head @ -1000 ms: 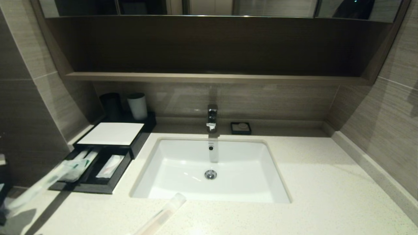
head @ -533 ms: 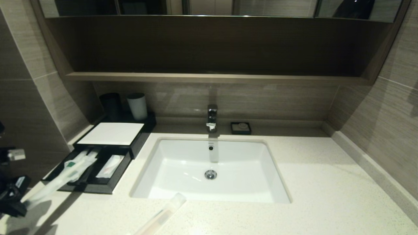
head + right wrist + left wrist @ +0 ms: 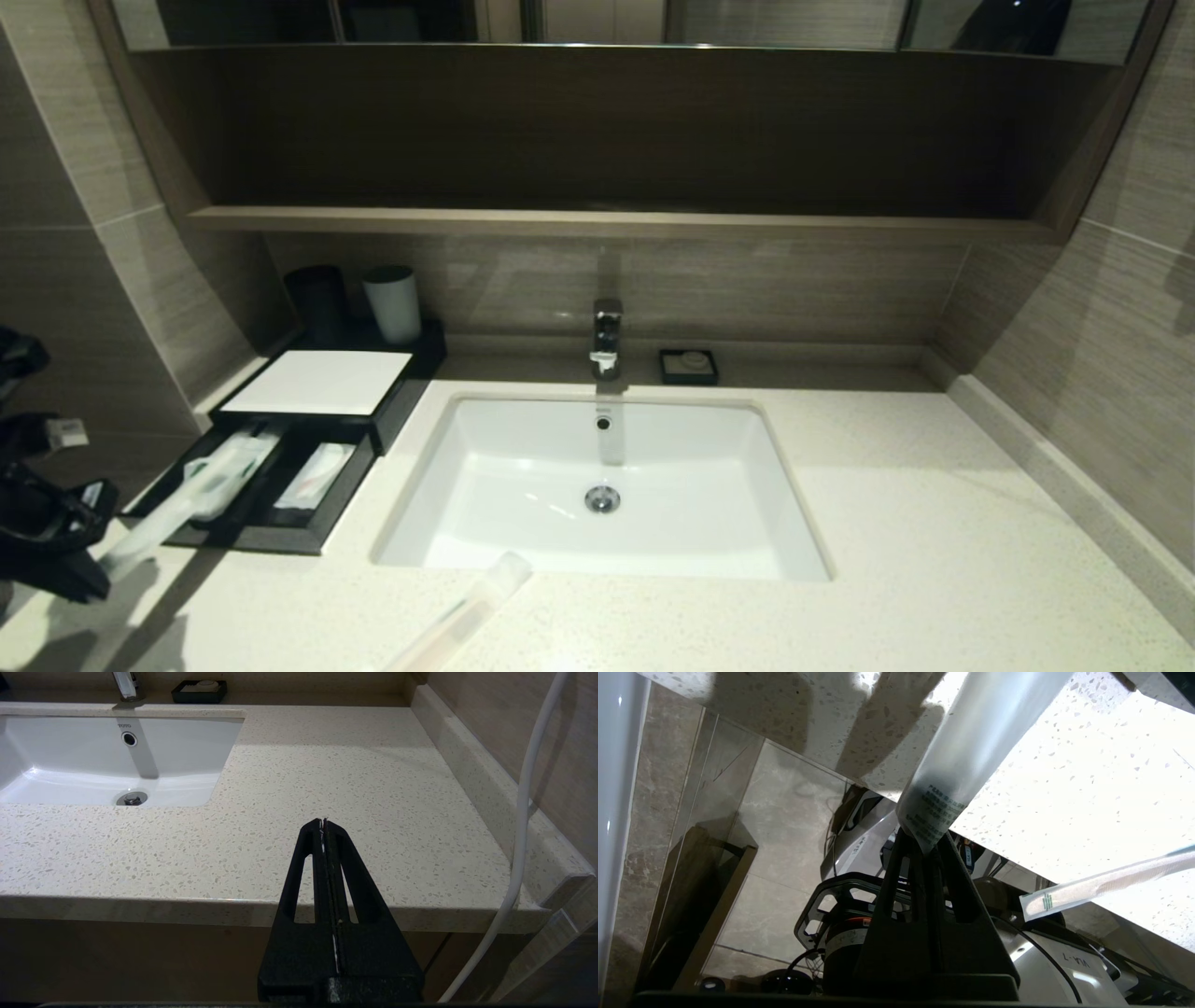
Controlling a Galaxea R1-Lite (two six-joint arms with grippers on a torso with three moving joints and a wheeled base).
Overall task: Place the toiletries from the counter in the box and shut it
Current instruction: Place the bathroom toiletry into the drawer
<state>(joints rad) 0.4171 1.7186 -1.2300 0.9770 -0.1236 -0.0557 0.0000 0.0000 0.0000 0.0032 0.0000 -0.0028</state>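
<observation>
Left gripper point(image 3: 924, 847) clamped on one end of long slim packet point(image 3: 182, 499); far end droops over open drawer point(image 3: 245, 537). Risk: thin wrapper slips, or snags drawer rim.

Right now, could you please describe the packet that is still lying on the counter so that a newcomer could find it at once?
Start at the white sink basin in the speckled counter. Just in front of its near rim lies a long slim packet, slanting towards the counter's front edge. Unlike the packet in the left gripper and those in the open drawer, it lies loose on bare stone.
</observation>
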